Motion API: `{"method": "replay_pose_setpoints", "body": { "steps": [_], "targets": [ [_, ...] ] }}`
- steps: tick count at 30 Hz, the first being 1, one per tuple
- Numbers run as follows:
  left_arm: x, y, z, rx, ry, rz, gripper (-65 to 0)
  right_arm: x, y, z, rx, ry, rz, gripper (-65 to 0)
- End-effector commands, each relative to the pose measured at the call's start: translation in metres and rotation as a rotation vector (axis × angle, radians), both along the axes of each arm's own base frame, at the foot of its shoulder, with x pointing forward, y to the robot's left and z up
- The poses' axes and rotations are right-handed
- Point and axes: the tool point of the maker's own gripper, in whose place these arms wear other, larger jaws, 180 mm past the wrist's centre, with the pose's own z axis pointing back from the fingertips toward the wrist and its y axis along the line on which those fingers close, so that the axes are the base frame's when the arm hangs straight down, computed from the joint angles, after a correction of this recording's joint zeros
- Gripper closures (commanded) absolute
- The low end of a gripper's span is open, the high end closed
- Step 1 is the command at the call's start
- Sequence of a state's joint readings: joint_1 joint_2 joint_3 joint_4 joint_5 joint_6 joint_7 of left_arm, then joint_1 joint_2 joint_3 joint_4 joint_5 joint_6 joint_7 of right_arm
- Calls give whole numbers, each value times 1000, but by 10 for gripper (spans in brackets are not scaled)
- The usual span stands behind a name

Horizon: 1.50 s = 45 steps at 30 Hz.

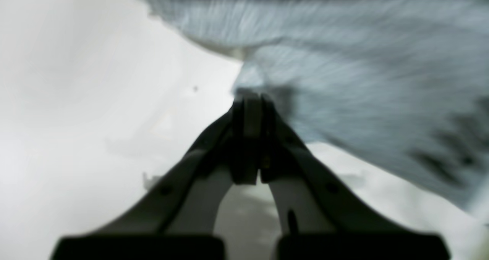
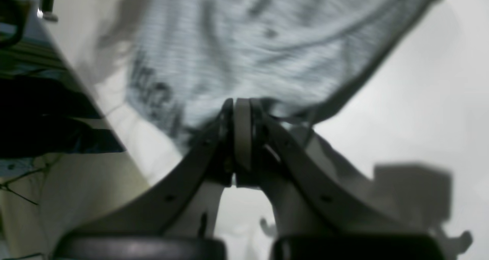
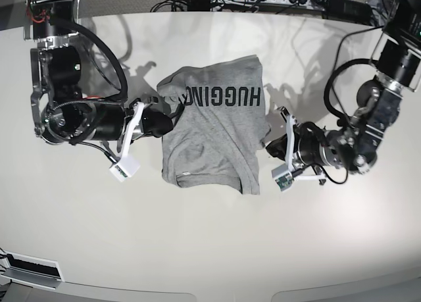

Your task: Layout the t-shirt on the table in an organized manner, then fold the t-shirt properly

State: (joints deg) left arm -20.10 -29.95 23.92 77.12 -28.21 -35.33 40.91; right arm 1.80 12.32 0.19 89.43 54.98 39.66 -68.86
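Left end effector and right end effector are both empty near t-shirt edges on the desk. We're mid-layout; next we pull sideways to flatten.

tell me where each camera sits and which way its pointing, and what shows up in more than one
left wrist: rides the left arm, looking along the shut left gripper, empty near the t-shirt edge over the table.
right wrist: rides the right arm, looking along the shut right gripper, empty, toward grey fabric.
base: overhead, looking down on the table; both arms flank the shirt.
shared: the shirt and the white tabletop show in all three views.
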Motion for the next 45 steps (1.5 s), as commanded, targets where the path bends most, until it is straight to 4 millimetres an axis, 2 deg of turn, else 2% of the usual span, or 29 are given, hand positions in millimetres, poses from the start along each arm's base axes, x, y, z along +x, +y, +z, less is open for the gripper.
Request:
{"method": "replay_pose_setpoints", "body": {
  "steps": [1,4,7,12,17,22,25,29,34,38,40,45],
  "targets": [
    [10,-6,30,-71,-42,-9,0,12,1,30,61,-85,-8,0],
    [-13,-14,58,-193,-8,-49,0,1,-1,58,131,-136,-13,0],
    [-37,-13,74,-261,1,-57,0,-16,-5,81,170,-184,-12,0],
    [-85,-23,103,-384,9,-69,0,-49,-15,103,159,-224,8,0],
    [-137,-23,109,-406,39,-61,0,-77,-31,118,214,-228,-54,0],
    [-187,-16,111,-340,96,-65,0,-96,-78,116,109,-222,-211,0],
    [-218,-8,109,-303,155,-37,0,-120,-101,103,50,-146,-287,0],
    [-261,4,101,-271,277,12,0,-162,-116,84,-7,-2,-334,0],
    [-330,21,83,-149,504,17,0,-214,-125,69,-58,170,-358,0],
    [-383,32,76,-78,670,67,0,-261,-127,52,-49,350,-388,0],
    [-402,35,73,-70,724,118,0,-289,-132,34,-51,474,-414,0],
    [-426,42,48,-79,807,237,0,-371,-146,-26,-160,822,-369,0]
  ]
}}
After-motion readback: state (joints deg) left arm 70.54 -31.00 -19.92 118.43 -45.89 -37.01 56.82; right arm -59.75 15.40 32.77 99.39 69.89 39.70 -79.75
